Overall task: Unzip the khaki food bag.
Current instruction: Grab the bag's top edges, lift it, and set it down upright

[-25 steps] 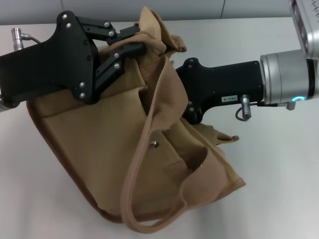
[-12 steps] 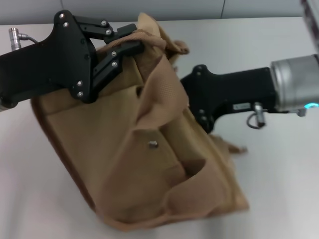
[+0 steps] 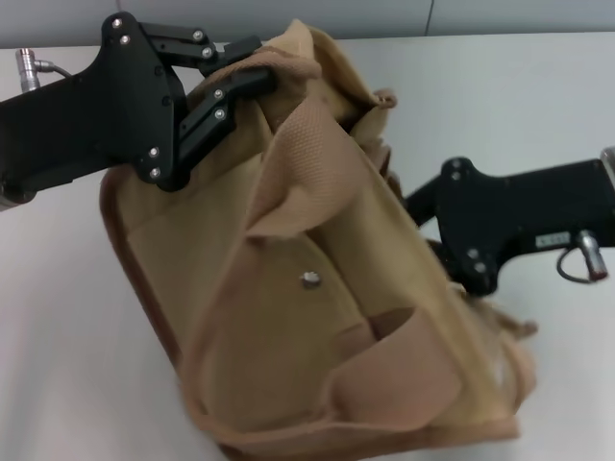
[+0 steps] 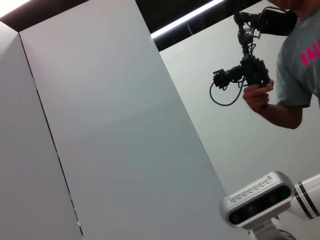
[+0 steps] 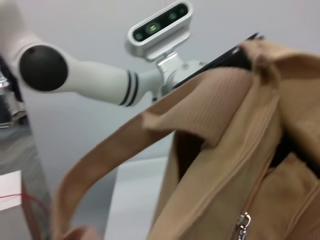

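The khaki food bag (image 3: 288,317) is a tan canvas tote held up off the table, tilted, with its front pocket and metal snap (image 3: 309,279) facing me. A wide webbing handle (image 3: 307,163) drapes over the front. My left gripper (image 3: 252,65) is shut on the bag's top edge at the upper left. My right gripper's black body (image 3: 490,226) reaches in from the right, its fingertips hidden behind the bag. The right wrist view shows the bag's top seam (image 5: 240,165), a handle loop (image 5: 115,155) and the silver zipper pull (image 5: 243,222).
The white table (image 3: 538,106) lies under and around the bag. The left wrist view shows only a wall panel (image 4: 125,125), a person holding a jointed black arm and my right arm's wrist camera.
My right arm has pulled away to the right. The bag has swung right and tilted with it. My left gripper has kept its hold at the top left.
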